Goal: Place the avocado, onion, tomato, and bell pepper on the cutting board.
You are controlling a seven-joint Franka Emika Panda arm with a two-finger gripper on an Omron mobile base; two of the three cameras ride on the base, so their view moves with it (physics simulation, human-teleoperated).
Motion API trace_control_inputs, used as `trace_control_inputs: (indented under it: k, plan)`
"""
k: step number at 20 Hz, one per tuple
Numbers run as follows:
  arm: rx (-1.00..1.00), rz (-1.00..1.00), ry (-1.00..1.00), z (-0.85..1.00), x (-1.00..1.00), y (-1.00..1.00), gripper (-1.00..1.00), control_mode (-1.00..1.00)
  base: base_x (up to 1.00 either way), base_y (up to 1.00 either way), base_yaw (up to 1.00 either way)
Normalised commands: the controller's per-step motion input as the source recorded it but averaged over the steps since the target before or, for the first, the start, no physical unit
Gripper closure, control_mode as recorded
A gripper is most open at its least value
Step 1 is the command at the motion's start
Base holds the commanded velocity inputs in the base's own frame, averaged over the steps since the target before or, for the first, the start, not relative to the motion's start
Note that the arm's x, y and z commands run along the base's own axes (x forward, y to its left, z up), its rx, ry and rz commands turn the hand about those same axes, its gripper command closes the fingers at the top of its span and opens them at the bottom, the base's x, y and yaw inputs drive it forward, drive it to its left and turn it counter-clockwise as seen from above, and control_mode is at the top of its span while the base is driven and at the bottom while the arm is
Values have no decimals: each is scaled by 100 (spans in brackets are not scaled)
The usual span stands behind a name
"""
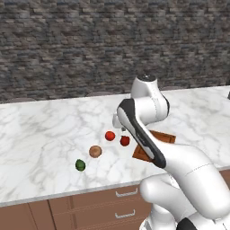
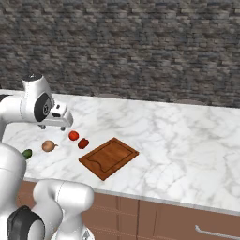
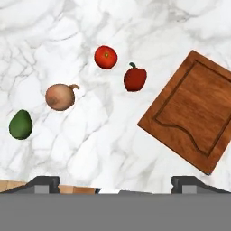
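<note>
The white marble counter (image 2: 187, 136) holds four small foods and a wooden cutting board (image 2: 109, 158). The board lies flat near the front edge of the counter, turned so one corner points at that edge. Nothing sits on it. The four foods lie on the bare counter in a loose line that slants from the board toward the front edge. Closest to the board is the dark red bell pepper (image 3: 135, 78), just beside the board's corner but not touching it. Next to the pepper sits the round red tomato (image 3: 105, 57), a bit farther back on the counter. Then comes the tan onion (image 3: 60, 96), apart from the tomato. Last is the green avocado (image 3: 20, 124), nearest the front edge of the counter and farthest from the board. None of the foods touch each other. The claw (image 3: 115, 182) hangs up in the air above the counter, over the foods, and looks straight down on them. Its two dark fingertips (image 3: 43, 182) stand wide apart, so the claw is open and it holds nothing.
</note>
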Motion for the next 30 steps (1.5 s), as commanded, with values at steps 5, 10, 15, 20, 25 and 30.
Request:
trace_control_inputs:
  k: [5,10,15,20,25,30]
  plan:
    - [6,0,12,-46,2,39,-100,-100,0,0,0]
    - [1,2,1,-8,-1,54,-100,-100,0,0,0]
    - [0,6,0,0,-8,65,-100,-100,0,0,0]
    - [0,9,0,-9,-5,69,-100,-100,0,0,0]
    - [0,11,0,-2,0,51,-100,-100,0,0,0]
    - [0,9,0,-6,0,20,-100,-100,0,0,0]
